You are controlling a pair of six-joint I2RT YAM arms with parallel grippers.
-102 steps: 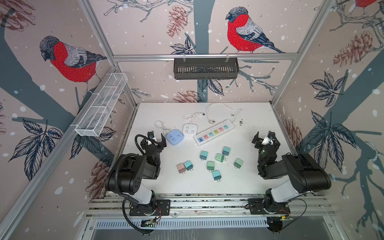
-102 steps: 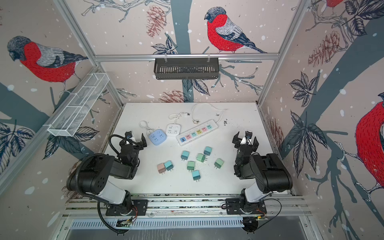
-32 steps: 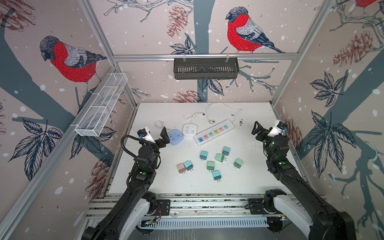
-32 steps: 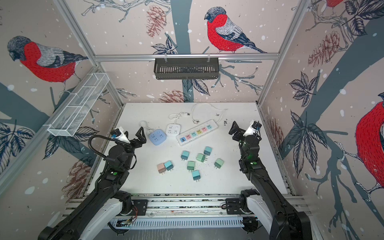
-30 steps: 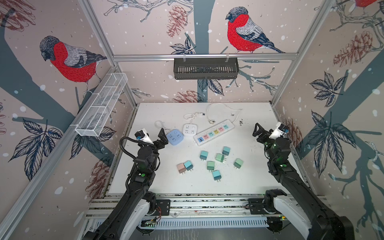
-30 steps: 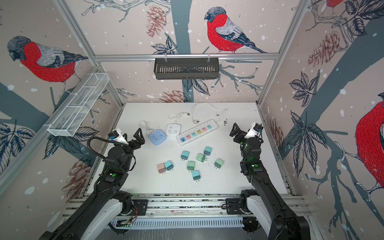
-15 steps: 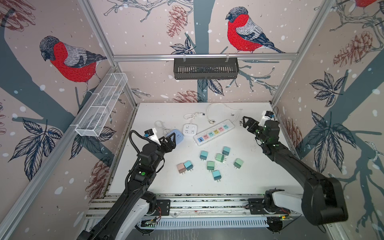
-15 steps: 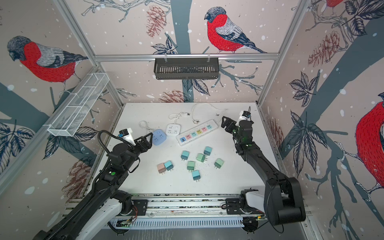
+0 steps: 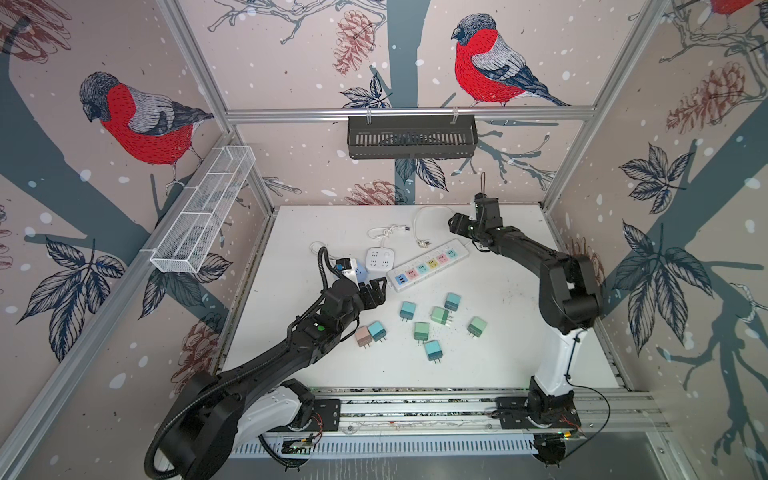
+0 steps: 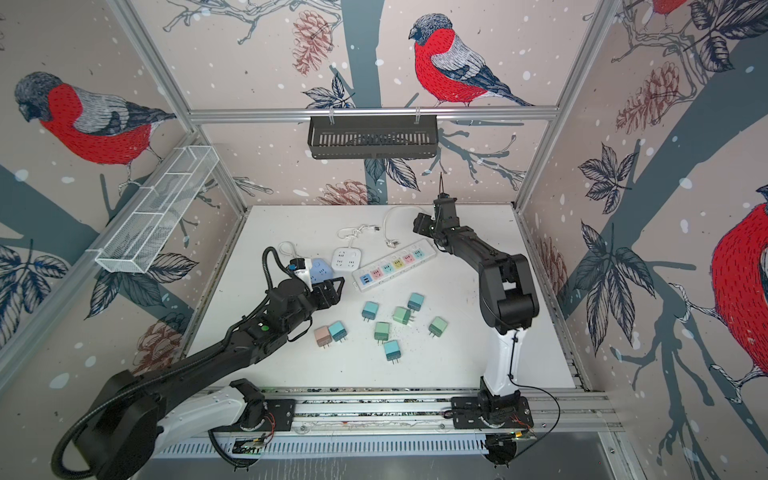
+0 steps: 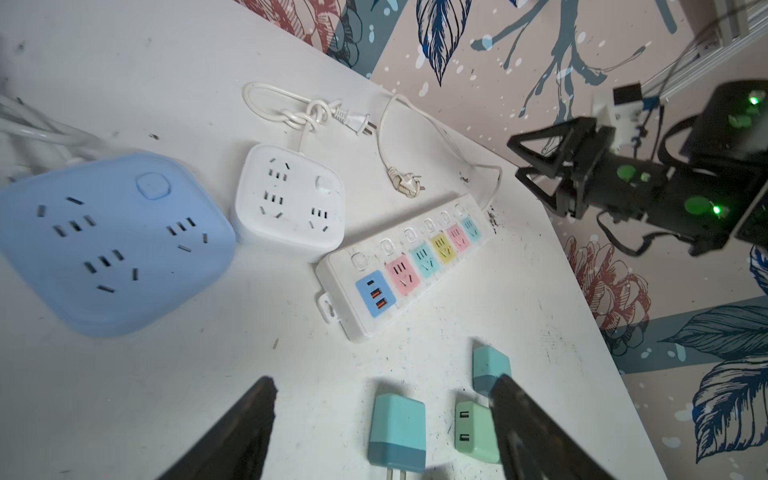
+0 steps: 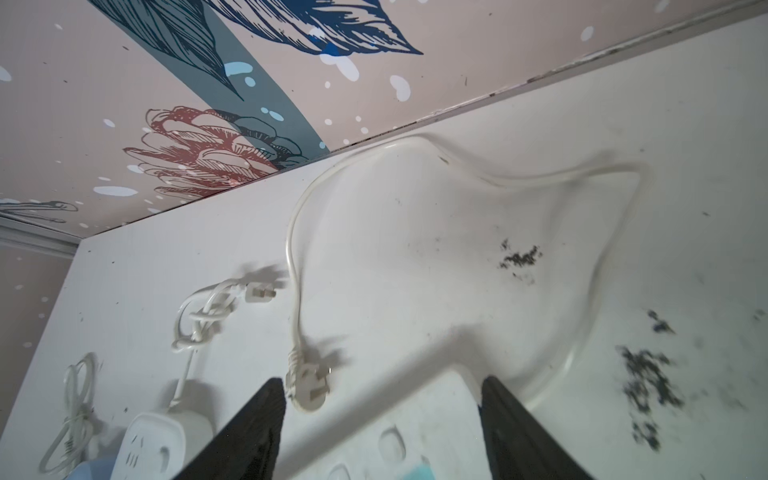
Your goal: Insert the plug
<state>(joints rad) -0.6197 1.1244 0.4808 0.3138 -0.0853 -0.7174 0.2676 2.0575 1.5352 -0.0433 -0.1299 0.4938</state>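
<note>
Both arms swung inward; my right claw [image 9: 457,226] hangs spread over the power strip's [image 9: 428,264] far end, left claw [image 11: 382,381] likewise gaping.

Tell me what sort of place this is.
Probably a robot test cell, not a home: a left arm and right arm mounted on a rail, an aluminium frame walled with bird wallpaper, and a white table laid with a power strip and loose plugs.
</note>
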